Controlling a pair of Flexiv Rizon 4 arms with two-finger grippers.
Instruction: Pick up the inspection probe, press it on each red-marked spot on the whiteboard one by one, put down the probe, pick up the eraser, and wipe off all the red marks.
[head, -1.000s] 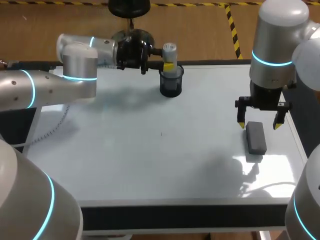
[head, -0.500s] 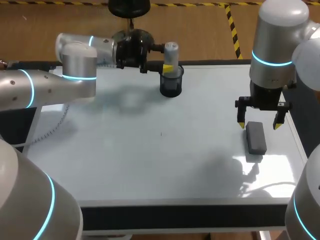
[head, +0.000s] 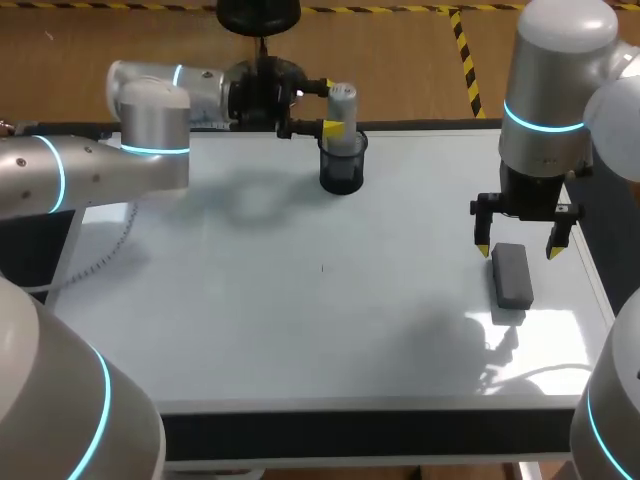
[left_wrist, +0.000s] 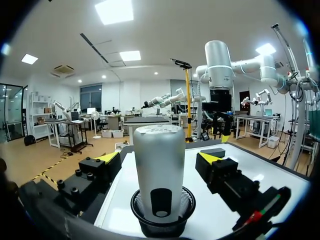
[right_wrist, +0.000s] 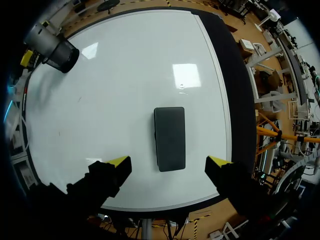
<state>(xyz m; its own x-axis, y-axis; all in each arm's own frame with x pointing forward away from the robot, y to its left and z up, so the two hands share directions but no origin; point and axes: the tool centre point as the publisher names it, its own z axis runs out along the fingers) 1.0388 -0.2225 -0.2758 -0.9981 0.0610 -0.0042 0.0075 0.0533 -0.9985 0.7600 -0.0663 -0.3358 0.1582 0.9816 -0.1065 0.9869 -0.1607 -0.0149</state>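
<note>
The inspection probe (head: 341, 104), a silver cylinder, stands upright in a black cup (head: 342, 168) at the whiteboard's (head: 300, 330) far edge. My left gripper (head: 332, 108) is level with the probe and open. In the left wrist view its yellow fingertips (left_wrist: 108, 157) flank the probe (left_wrist: 159, 170) with a gap on each side. The dark grey eraser (head: 512, 275) lies flat at the right. Above the eraser (right_wrist: 169, 138), my right gripper (right_wrist: 169, 161) hangs open. I see no red marks on the board, only a tiny dark speck (head: 322, 268).
The board's right edge (head: 600, 290) runs close beside the eraser, with a dark border strip (right_wrist: 227, 85) along it. The front edge (head: 360, 405) lies below the open middle of the board.
My left gripper's fingers have spread apart off the probe, which stays in the cup, and the wrist has shifted slightly. The right arm and eraser have not moved.
</note>
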